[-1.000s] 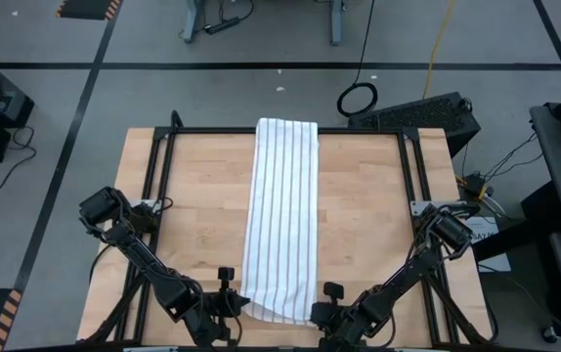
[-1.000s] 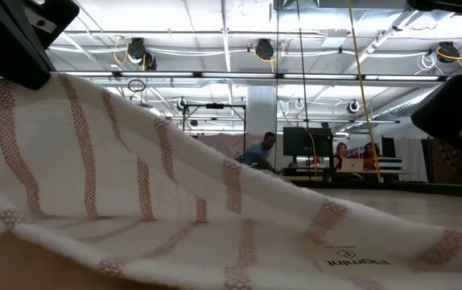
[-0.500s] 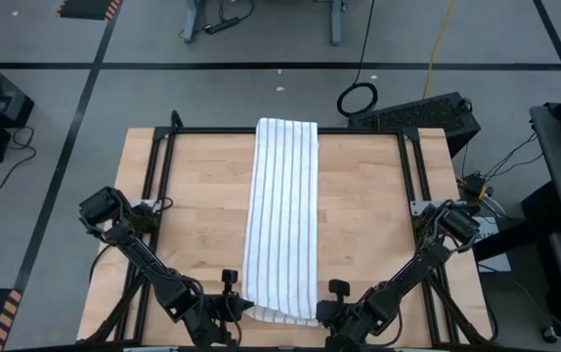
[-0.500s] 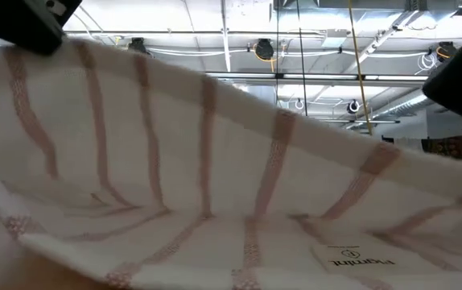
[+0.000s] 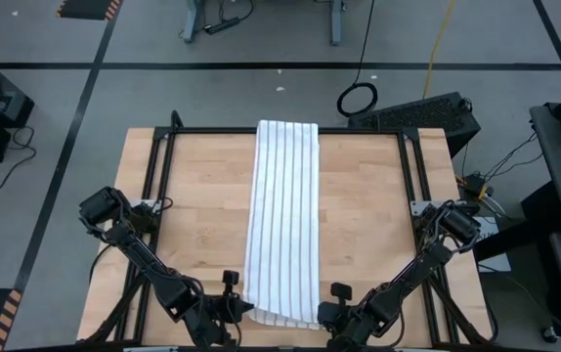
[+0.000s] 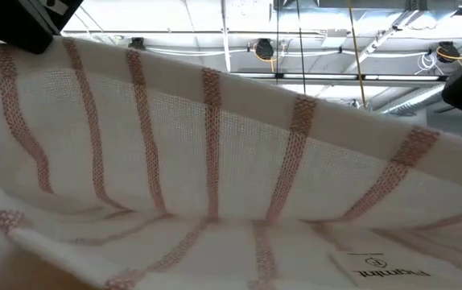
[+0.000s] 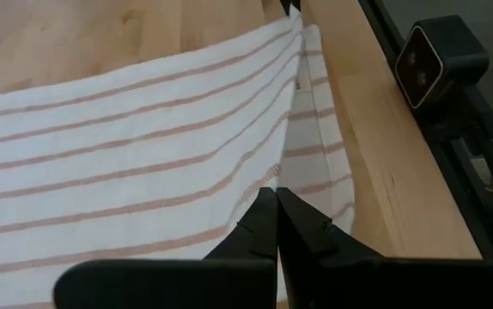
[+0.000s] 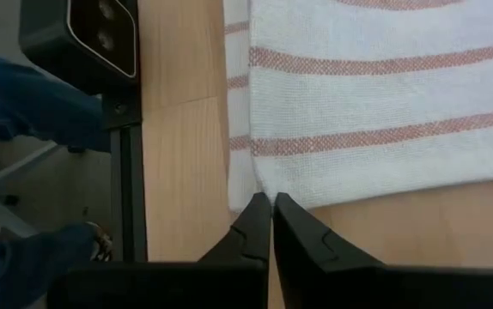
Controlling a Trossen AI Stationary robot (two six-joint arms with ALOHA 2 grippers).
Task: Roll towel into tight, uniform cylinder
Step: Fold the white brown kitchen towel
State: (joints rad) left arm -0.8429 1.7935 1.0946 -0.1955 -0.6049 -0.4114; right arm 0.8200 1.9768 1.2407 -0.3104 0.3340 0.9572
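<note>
The towel (image 5: 282, 220), white with thin stripes, lies as a long strip down the middle of the wooden table (image 5: 183, 215), from the far edge to the near edge. Its near end is raised off the wood and hangs between my two grippers, as the low view shows (image 6: 215, 161). My left gripper (image 5: 244, 311) is shut at the near left corner. My right gripper (image 5: 322, 315) is shut at the near right corner. A label (image 6: 380, 266) shows on the part that lies flat. My left gripper pinches the towel's near left corner (image 7: 272, 176) between its two fingers, slanting down from the near left. That corner is lifted clear, and the cloth runs from it down to the table. My right gripper pinches the near right corner (image 8: 259, 190) between its fingertips, slanting down from the near right. The corner is lifted, and the edge between the two grippers (image 6: 239, 89) is drawn fairly straight.
A black frame rail runs along the table's near edge and carries a small camera (image 7: 440, 60), also visible in the right wrist view (image 8: 79, 39). Bare wood lies to the left and right (image 5: 378, 215) of the towel. Blue clothing (image 8: 23, 112) shows beyond the near edge.
My right gripper has risen with the towel's near right corner. The near edge, which sloped low on the right, now stands higher and straighter between the two grippers. The rest of the towel has stayed flat on the table.
</note>
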